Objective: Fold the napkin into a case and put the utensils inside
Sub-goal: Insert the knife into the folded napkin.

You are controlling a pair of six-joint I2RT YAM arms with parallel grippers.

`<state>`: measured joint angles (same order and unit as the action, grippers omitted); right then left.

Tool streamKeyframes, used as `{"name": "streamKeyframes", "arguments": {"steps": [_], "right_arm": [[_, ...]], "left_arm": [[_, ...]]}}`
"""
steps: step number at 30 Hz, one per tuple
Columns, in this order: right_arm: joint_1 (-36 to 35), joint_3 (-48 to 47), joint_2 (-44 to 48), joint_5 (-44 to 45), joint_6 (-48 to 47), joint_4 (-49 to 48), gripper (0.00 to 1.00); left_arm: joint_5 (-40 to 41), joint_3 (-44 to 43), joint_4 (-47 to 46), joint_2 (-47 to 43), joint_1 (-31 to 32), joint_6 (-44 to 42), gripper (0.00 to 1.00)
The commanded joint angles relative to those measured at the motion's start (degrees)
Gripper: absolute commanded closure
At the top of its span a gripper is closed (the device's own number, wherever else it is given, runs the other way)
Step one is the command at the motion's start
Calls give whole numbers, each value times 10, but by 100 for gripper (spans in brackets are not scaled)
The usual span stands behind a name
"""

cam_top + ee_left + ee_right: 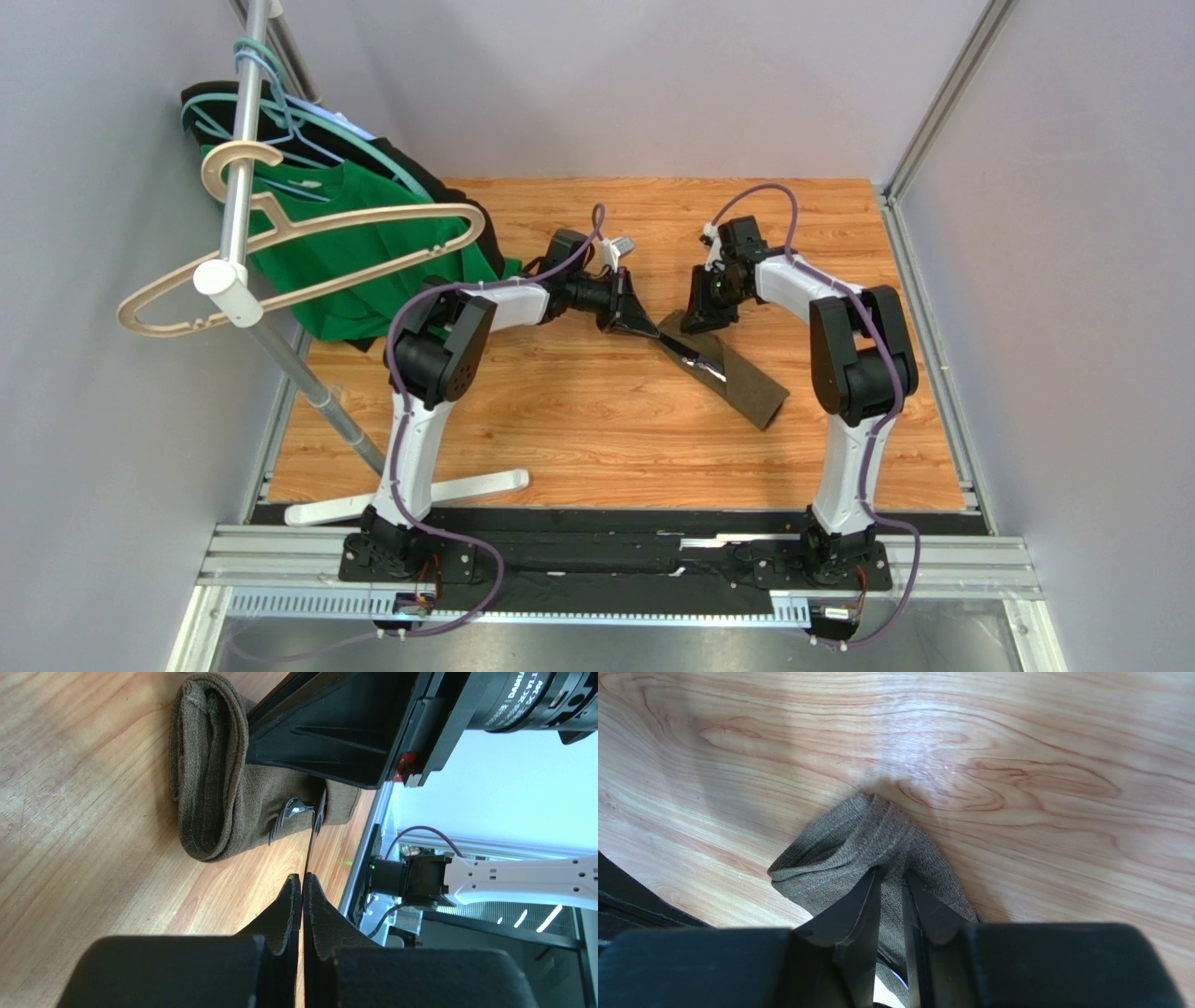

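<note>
**Napkin point(744, 385) lying folded on desk point(561, 420)**

Overhead, the narrow strip is lying diagonally, a utensil point(697, 359) resting on it, the left claw point(645, 322) sitting just beside its far end. Left wrist view is showing that claw closed tip to tip, silvery metal poking from the cloth. Right wrist view is showing the right claw point(892, 882) closing on the bunched cloth end.

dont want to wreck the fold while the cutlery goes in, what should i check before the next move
1. Left gripper grip on the utensil: ok, looks shut on its thin handle.
2. Right gripper hold on the case: not yet, still closing on the cloth end.
3. Utensil fully inside: not ok, its silvery end shows against the cloth.
4. Fold intact: ok, layers lie stacked along the case.
5. Other utensils placed: cannot tell.
</note>
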<state>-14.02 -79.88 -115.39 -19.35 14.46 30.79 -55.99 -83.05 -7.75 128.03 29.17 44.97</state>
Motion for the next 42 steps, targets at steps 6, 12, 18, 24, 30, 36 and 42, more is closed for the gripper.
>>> {"name": "streamKeyframes", "arguments": {"steps": [6, 12, 18, 24, 30, 36, 42], "right_arm": [[-29, -13, -25, -29, -19, -1, 88], [-29, -17, -33, -43, -14, -2, 95], [-31, -15, -30, -50, -7, 0, 99], [-37, -14, -34, -56, -3, -3, 100], [-41, -19, -41, -60, -4, -1, 100], [-46, -17, -45, -61, -7, -2, 100], [-51, -19, -47, -64, -5, -3, 100]], "left_arm": [[18, -49, 60, 4, 8, -35, 100], [17, -71, 89, 29, 8, -42, 100], [15, -77, 81, 55, 8, -25, 100], [8, -91, 61, 82, 15, -15, 100], [9, -97, 52, 93, 19, -9, 100], [7, -107, 65, 102, 27, -11, 100], [13, -126, 75, 112, 36, -6, 100]]}}
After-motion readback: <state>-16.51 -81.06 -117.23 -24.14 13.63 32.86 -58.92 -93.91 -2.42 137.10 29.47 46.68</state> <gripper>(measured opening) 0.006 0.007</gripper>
